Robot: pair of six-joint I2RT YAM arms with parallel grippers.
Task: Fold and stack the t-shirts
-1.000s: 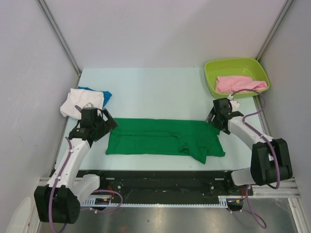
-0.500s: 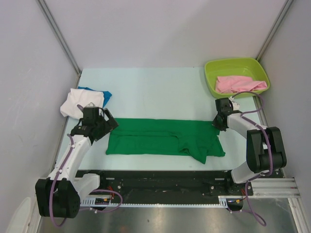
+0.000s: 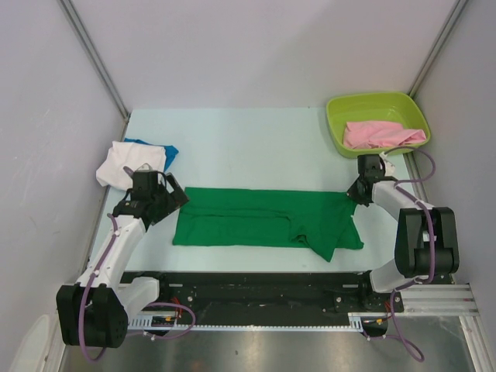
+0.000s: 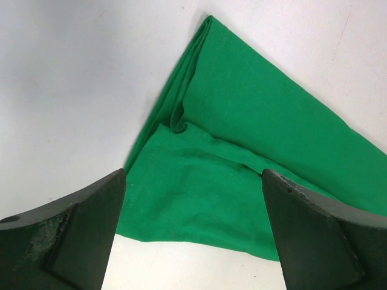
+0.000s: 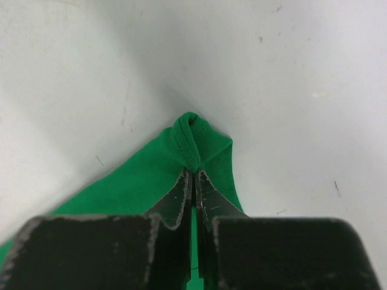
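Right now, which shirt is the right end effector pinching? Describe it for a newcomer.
On the pale table, look along the near edge. The bright green t-shirt lies there as a long band, unlike the bunched white shirt and pink shirt.

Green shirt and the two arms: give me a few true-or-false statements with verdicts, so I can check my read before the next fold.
1. The right arm has its jaws shut on a corner of the green shirt. True.
2. The left arm has its jaws shut on the green shirt. False: they stand wide open at its left end, holding nothing.
3. The pink shirt lies in the tub. True.
4. The white shirt lies on the green one. False: it sits apart at the table's left edge, with a blue shirt showing behind it.
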